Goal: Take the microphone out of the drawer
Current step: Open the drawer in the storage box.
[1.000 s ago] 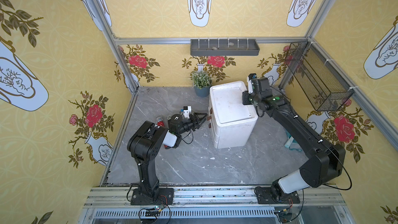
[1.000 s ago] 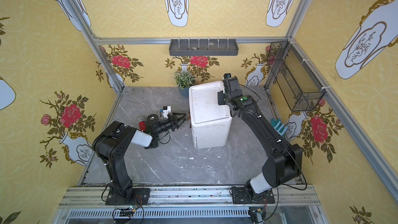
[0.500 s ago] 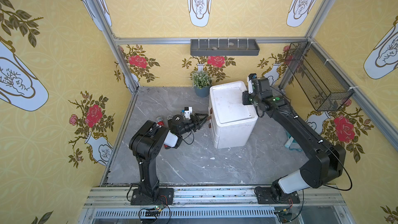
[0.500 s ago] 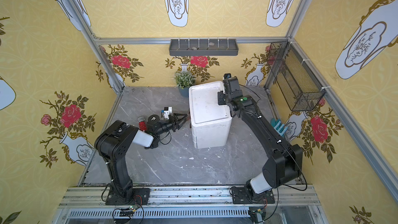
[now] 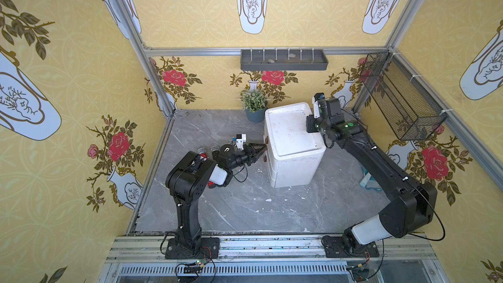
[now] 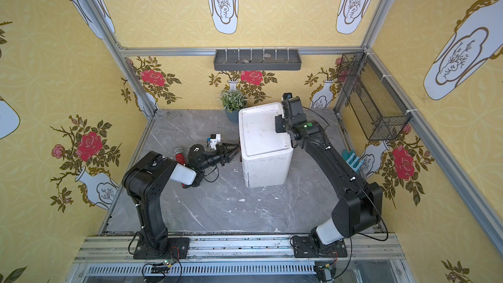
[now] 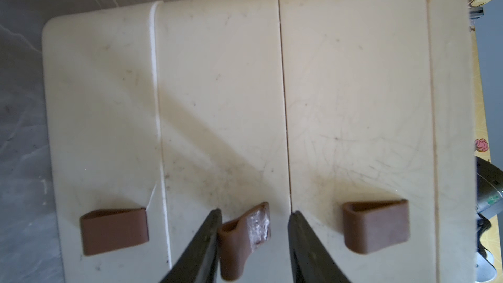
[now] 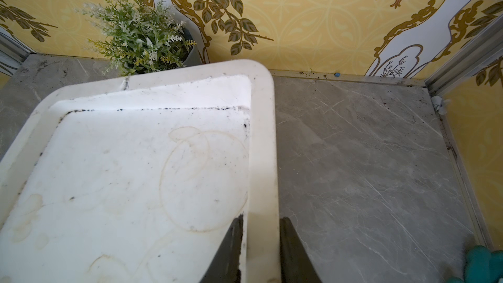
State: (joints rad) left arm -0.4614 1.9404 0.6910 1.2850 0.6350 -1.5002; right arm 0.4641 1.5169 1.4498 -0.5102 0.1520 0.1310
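The white drawer box (image 5: 291, 134) stands a little toward 1 o'clock from the middle of the grey table (image 5: 245, 208). Its drawers are all pushed in, and the microphone cannot be seen. The left gripper (image 5: 263, 150) is at the box's 9 o'clock side. Its fingers are apart, one on each side of the middle brown tab (image 7: 245, 238), and one finger touches it. The right gripper (image 8: 261, 221) pinches the box's top rim (image 8: 262, 159) at 3 o'clock.
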